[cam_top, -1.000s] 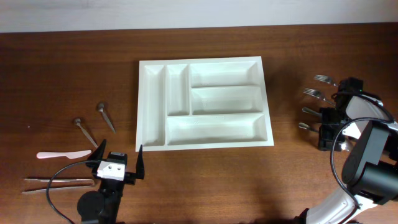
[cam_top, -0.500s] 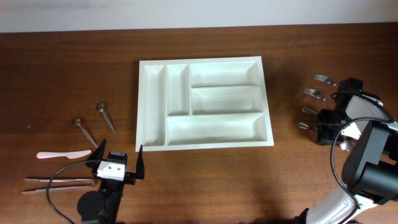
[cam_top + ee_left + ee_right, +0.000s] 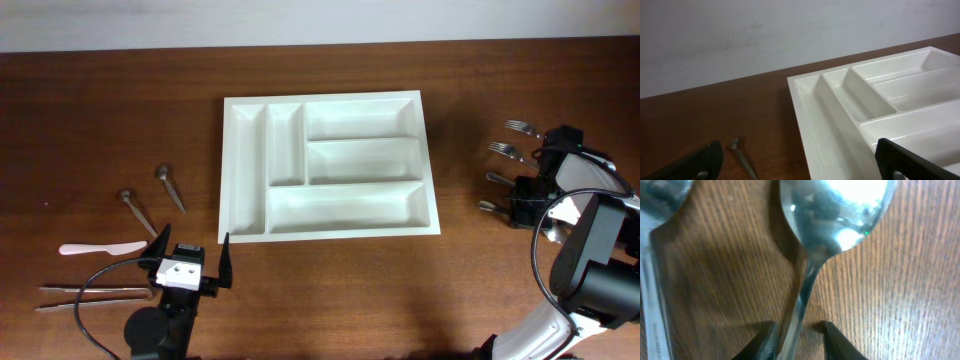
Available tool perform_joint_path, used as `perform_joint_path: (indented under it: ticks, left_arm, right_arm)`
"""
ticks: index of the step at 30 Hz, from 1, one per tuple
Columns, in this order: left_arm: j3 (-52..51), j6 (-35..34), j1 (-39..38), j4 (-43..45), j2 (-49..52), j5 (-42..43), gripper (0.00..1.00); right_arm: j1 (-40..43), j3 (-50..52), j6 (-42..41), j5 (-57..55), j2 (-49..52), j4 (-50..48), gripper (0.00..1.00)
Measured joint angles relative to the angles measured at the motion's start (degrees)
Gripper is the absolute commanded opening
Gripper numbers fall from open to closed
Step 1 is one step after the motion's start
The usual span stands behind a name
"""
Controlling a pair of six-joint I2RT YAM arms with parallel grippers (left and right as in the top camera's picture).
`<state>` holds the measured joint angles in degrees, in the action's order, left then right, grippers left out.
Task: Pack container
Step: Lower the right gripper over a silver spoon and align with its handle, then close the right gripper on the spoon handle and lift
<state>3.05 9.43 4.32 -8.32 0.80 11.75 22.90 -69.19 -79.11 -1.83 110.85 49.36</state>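
The container [image 3: 328,99], a white tray with five compartments, lies at mid-table with nothing in it; its far corners show in the left wrist view [image 3: 812,120]. My right gripper [image 3: 521,205] is low over the table at the far right. Its jaws stand narrow round the thin handle of a metal spoon [image 3: 837,210], which points left in the overhead view [image 3: 488,205]. In the right wrist view [image 3: 799,341] one finger lies against the handle and a small gap shows at the other. My left gripper [image 3: 195,245] hangs open near the front left, nothing between its fingers [image 3: 800,161].
Two forks [image 3: 515,127] and another spoon [image 3: 492,178] lie beside the gripped-round spoon. On the left lie two short metal utensils [image 3: 168,186], a pale knife [image 3: 100,248] and chopsticks [image 3: 90,292]. One metal utensil [image 3: 742,157] shows between the left fingers.
The right gripper's jaws have narrowed from wide open to close round the spoon's handle, and it shifted slightly. The left arm has not moved.
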Motion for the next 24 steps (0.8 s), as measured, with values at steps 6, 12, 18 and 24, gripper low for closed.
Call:
perform_joint_path:
  ticks: [6,12,18,24]
  left_arm:
    - [0.0,0.0,0.0,0.0,0.0,0.0,0.99]
    - [0.0,0.0,0.0,0.0,0.0,0.0,0.99]
    - [0.0,0.0,0.0,0.0,0.0,0.0,0.99]
    - [0.0,0.0,0.0,0.0,0.0,0.0,0.99]
  right_arm:
    - [0.0,0.0,-0.1,-0.3,0.0,0.9,0.21]
    - [0.0,0.2,1.1,-1.9,0.0,2.3,0.09]
    - [0.0,0.4,5.3,-4.9,0.0,3.0,0.04]
    - [0.0,0.8,7.5,-7.8,0.0,3.7,0.04]
